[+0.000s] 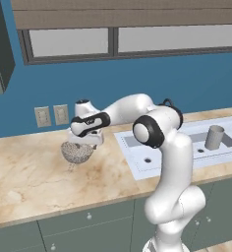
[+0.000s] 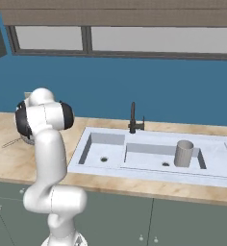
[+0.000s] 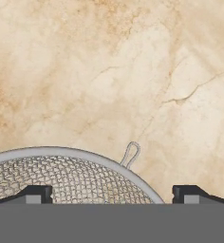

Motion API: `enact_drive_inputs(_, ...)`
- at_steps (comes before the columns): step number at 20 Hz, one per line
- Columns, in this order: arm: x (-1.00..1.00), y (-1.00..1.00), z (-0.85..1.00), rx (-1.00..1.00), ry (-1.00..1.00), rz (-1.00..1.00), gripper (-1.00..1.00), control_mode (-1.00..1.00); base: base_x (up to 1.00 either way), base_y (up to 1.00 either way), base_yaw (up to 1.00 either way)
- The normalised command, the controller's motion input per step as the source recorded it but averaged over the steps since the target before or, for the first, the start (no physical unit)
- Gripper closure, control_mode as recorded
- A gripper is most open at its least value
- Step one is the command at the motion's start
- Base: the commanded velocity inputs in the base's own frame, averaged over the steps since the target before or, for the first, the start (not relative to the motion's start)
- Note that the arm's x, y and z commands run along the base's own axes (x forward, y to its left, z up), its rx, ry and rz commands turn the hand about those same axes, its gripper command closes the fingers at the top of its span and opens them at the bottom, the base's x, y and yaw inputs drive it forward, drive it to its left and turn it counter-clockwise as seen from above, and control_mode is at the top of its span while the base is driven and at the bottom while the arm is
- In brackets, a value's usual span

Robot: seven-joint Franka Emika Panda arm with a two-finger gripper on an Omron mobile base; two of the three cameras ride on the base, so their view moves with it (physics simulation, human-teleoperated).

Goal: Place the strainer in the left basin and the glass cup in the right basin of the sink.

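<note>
the sink is the landmark here, a pale double-basin unit set into the marbled beige counter, with a slim black faucet rising at its back rim. the glass cup stands upright inside the right basin, the wider recess, toward the end farthest from the divider and just beside that basin's round drain. the left basin, the narrower one, holds nothing but its small drain. the strainer is well off to the left of the sink, on the bare counter, sitting under the open gripper with its mesh bowl resting on the stone. in the hand view the gripper looks straight down at the counter; the strainer's rim curves across between the two dark fingertips, one tip inside the mesh and the other outside the rim, and the claw is open over the strainer's edge. a thin wire loop sticks out from the rim. on the blue wall behind the strainer, left of the sink, sit two pale outlet plates, and a window runs above the sink.
</note>
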Motion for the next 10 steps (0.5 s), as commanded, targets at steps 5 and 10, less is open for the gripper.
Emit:
enact_drive_inputs(5, -0.01, 0.05, 0.00, 0.00, 0.00, 0.00, -1.00, -1.00, 0.00, 0.00, 0.00)
enact_drive_inputs(10, -0.22, 0.01, 0.08, 0.01, -0.01, 0.01, -1.00, -1.00, 0.00, 0.00, 0.00)
